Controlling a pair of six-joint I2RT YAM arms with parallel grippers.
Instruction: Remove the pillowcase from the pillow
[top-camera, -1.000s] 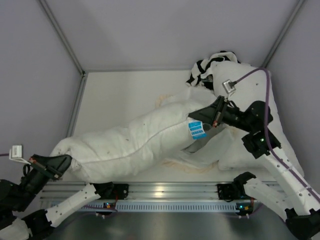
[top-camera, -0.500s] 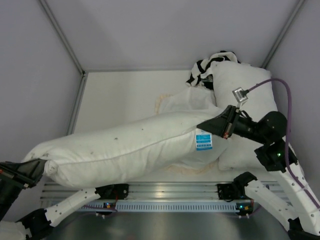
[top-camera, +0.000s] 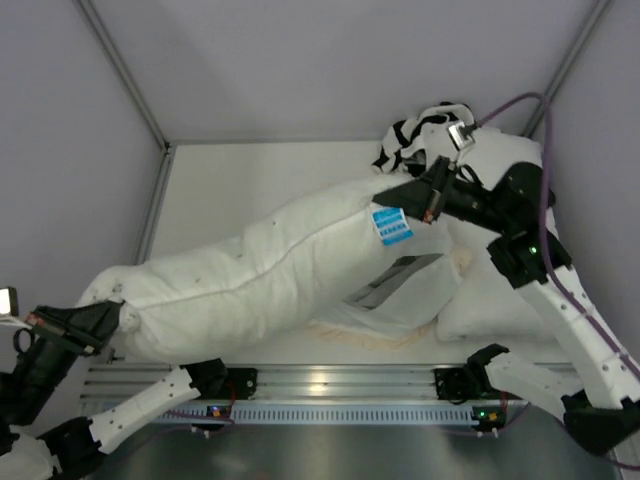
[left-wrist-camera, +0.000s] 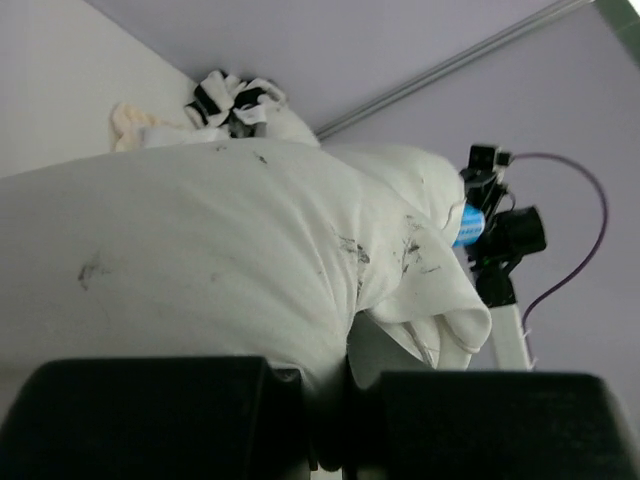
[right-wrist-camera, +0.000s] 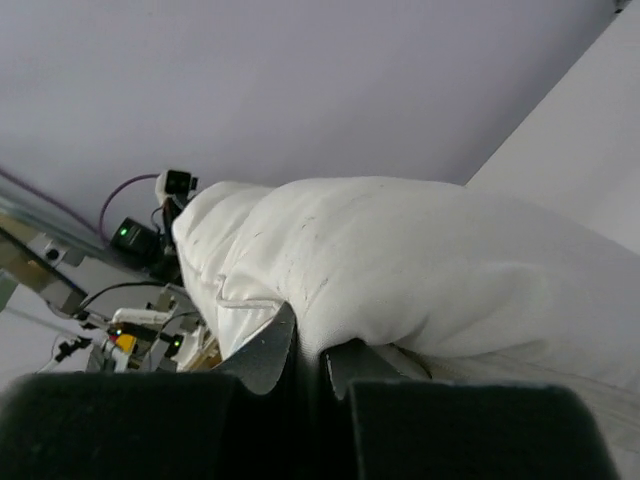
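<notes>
The pillow (top-camera: 260, 270), white with tiny dark specks and a blue label (top-camera: 392, 226), hangs stretched diagonally between both grippers. At its near-left corner my left gripper (top-camera: 112, 318) is shut on it; the left wrist view shows the pillow (left-wrist-camera: 200, 260) pinched in that gripper (left-wrist-camera: 335, 410). My right gripper (top-camera: 408, 190) is shut on the far-right corner, and the pillow (right-wrist-camera: 420, 260) bulges over that gripper (right-wrist-camera: 322, 365). The pillowcase (top-camera: 405, 290), cream with a dark grey patch and a frill edge, lies crumpled on the table under the pillow's right end.
A longer plain white pillow (top-camera: 505, 290) lies along the right side under the right arm. A black-and-white patterned cloth (top-camera: 412, 133) is bunched in the back right corner. Grey walls close in the white table (top-camera: 250, 190). A metal rail (top-camera: 330, 385) runs along the near edge.
The right gripper has carried its pillow corner up and toward the back. The left gripper has come back in from the left, and the pillow has gone from taut to slightly bent.
</notes>
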